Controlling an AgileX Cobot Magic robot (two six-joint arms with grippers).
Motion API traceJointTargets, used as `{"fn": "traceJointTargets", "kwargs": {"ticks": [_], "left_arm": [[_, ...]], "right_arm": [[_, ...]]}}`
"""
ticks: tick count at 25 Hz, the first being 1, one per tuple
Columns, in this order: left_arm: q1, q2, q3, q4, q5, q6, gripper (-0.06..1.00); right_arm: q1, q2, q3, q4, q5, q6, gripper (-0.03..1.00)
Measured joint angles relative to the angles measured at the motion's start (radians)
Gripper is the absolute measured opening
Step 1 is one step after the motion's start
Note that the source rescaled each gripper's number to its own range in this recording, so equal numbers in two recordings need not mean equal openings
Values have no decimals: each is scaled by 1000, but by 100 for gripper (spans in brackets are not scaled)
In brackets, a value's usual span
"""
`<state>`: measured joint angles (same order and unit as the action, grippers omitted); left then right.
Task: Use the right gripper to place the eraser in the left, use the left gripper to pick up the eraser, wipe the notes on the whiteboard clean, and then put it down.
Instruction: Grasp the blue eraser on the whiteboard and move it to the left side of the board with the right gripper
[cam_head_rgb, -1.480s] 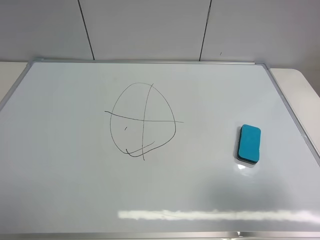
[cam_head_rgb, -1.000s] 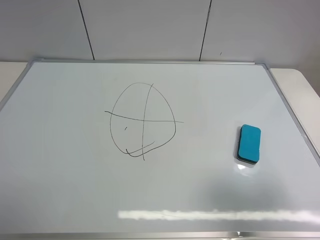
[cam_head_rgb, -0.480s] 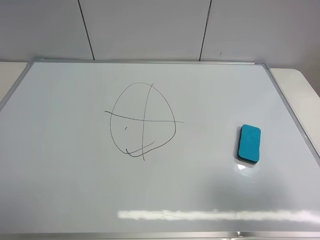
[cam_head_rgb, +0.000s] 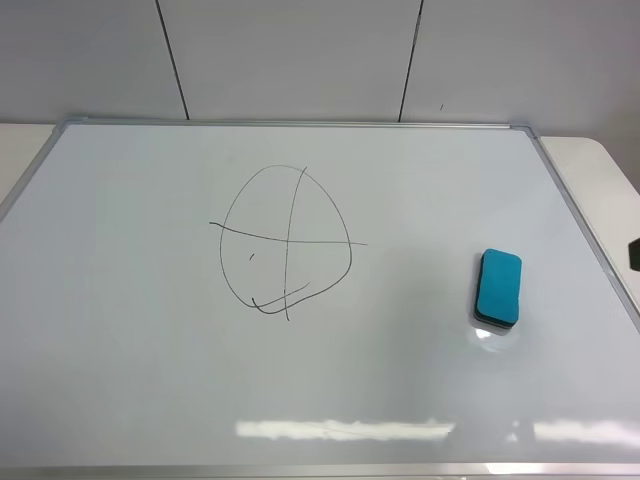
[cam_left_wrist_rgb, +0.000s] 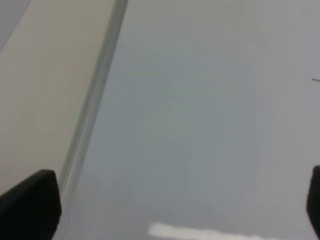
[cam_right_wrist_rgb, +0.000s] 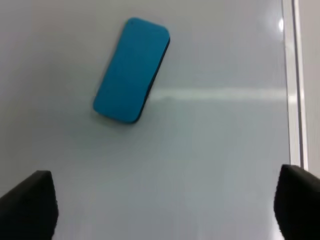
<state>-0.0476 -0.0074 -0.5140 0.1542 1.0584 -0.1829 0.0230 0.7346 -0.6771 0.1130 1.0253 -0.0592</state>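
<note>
The whiteboard (cam_head_rgb: 120, 380) fills most of the exterior view. The notes (cam_head_rgb: 287, 243), a black egg-shaped loop crossed by two lines, are left of its middle. The teal eraser (cam_head_rgb: 498, 286) lies flat on the board near the right frame, free of any grip. A black bit of the right arm (cam_head_rgb: 634, 253) shows at the right edge. In the right wrist view the right gripper (cam_right_wrist_rgb: 161, 207) is open above the board, with the eraser (cam_right_wrist_rgb: 131, 70) ahead of it. The left gripper (cam_left_wrist_rgb: 172, 210) is open over the board's left frame (cam_left_wrist_rgb: 92, 110).
The beige table (cam_head_rgb: 600, 165) shows beyond the board's right frame, and also in the left wrist view (cam_left_wrist_rgb: 45, 85). A grey panelled wall (cam_head_rgb: 300, 60) stands behind the board. A bright light reflection (cam_head_rgb: 340, 430) lies along the board's front.
A black bit of the right arm has come into view at the right edge. The reflection along the board's front has changed. The eraser and the notes have not moved.
</note>
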Motion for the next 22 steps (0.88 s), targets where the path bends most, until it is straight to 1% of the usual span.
{"fn": "traceJointTargets", "kwargs": {"ticks": [1,3,4,5,6,7,8,10,15,18,22], "left_arm": [[0,0,0,0,0,0,100],[0,0,0,0,0,0,100],[0,0,0,0,0,0,100],[0,0,0,0,0,0,100],[0,0,0,0,0,0,100],[0,0,0,0,0,0,100],[0,0,0,0,0,0,100],[0,0,0,0,0,0,100],[0,0,0,0,0,0,100],[0,0,0,0,0,0,100],[0,0,0,0,0,0,100]], "right_arm": [[0,66,-6,7,-24,0,77],[0,186,-11,23,-85,-1,54],[0,230,-11,39,-123,-3,36],[0,277,-11,58,-161,-12,22],[2,319,-13,76,-199,-26,13],[8,352,-12,93,-232,-41,8],[20,389,-12,110,-263,-54,5],[49,457,-13,134,-298,-73,2],[170,594,-13,141,-325,-78,0],[233,651,-13,101,-353,-40,0],[249,692,-13,-6,-371,29,0]]}}
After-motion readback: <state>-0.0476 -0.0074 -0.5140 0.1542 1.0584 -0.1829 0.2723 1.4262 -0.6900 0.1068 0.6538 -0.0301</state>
